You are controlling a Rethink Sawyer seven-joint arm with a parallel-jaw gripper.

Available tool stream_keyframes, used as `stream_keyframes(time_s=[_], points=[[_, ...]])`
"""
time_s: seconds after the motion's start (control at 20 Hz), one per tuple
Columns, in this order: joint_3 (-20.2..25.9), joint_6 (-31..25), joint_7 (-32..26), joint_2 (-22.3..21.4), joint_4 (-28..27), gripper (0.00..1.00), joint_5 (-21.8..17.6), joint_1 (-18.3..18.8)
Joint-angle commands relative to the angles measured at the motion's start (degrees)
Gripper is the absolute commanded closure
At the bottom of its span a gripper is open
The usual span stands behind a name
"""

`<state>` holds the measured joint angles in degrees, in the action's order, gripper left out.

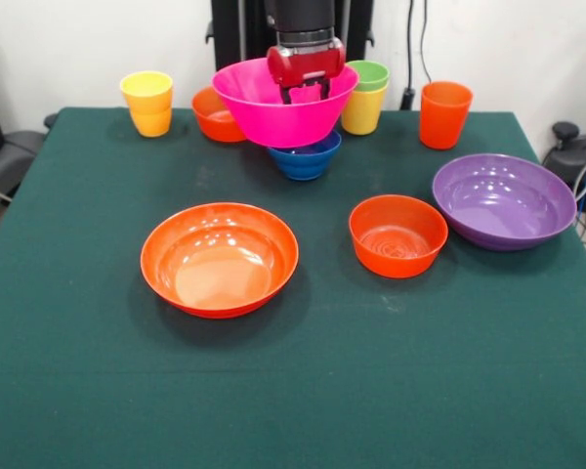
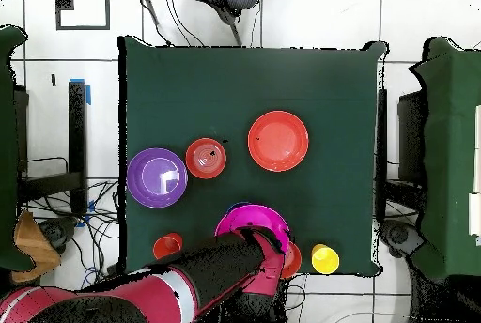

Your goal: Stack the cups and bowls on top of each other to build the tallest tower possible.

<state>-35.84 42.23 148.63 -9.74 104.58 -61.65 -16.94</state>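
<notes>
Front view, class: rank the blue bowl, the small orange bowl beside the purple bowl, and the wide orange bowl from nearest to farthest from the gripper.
1. Blue bowl: just below the gripper, under the pink bowl.
2. Small orange bowl: lower right.
3. Wide orange bowl: lower left, only slightly farther.

pink bowl [image 1: 285,112] resting on blue bowl [image 1: 306,159]; other bowls and cups scattered.
</notes>
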Motion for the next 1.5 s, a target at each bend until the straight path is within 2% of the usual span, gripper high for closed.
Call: stream_keyframes(time_s=[0.05, 0.25, 1.1, 1.5], points=[[5.0, 2.5, -14.8, 2.3, -1.4, 0.00, 5.4, 0.3], [4.9, 2.4, -13.4, 1.7, -1.4, 0.00, 5.8, -0.6], [4.1, 3.5, -14.2, 2.1, -1.5, 0.00, 7.3, -0.4], [2.2, 3.2, -14.0, -0.8, -2.0, 0.00, 4.0, 0.0]])
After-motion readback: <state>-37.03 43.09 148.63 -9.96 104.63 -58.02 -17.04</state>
